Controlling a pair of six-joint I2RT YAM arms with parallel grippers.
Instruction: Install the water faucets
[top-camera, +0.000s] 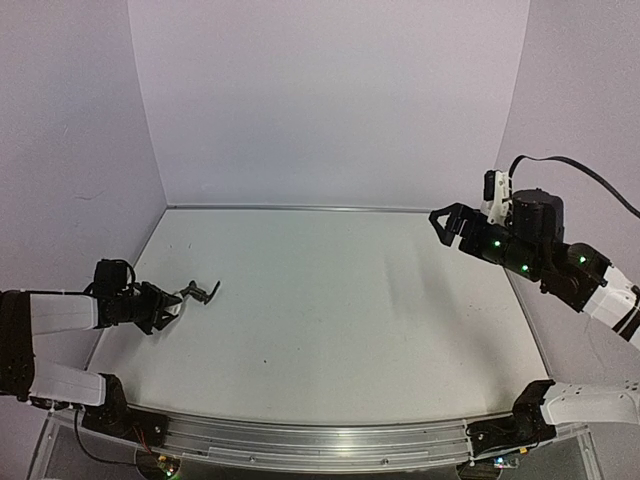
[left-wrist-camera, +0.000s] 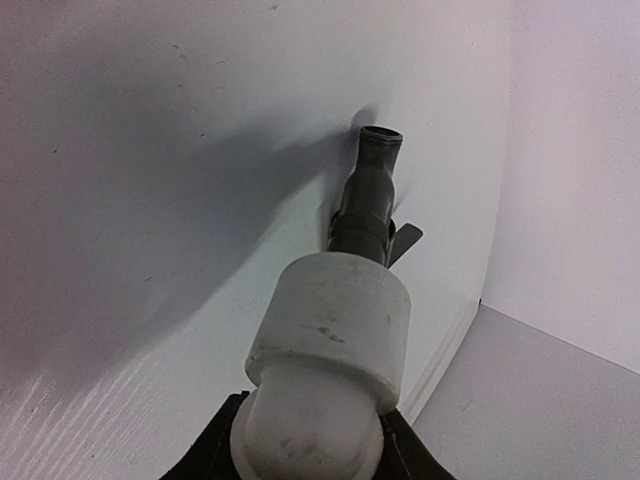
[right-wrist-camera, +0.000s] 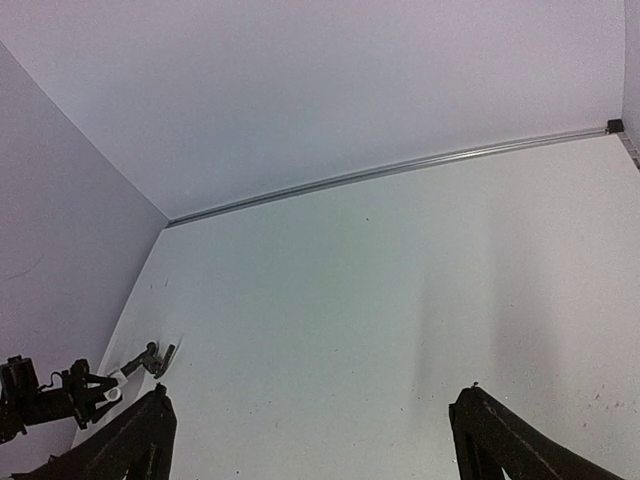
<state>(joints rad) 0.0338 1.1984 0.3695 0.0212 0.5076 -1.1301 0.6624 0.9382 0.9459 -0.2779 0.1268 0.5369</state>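
Note:
My left gripper (top-camera: 163, 308) is opening around the white stubby pipe fitting (left-wrist-camera: 330, 335), low over the left side of the table. The dark grey faucet (left-wrist-camera: 370, 190) sticks out of the fitting's far end, spout pointing away, its thin lever (left-wrist-camera: 405, 240) to the right. From above the faucet (top-camera: 203, 291) shows just right of the left fingers. It also shows small in the right wrist view (right-wrist-camera: 155, 358). My right gripper (top-camera: 447, 225) is open and empty, raised at the right side, far from the faucet; its fingers (right-wrist-camera: 130, 440) frame bare table.
White walls close the table on the left (top-camera: 80, 180), back (top-camera: 330, 100) and right (top-camera: 580, 100). A metal strip (right-wrist-camera: 400, 168) runs along the back edge. An aluminium rail (top-camera: 320, 440) lies along the near edge between the arm bases.

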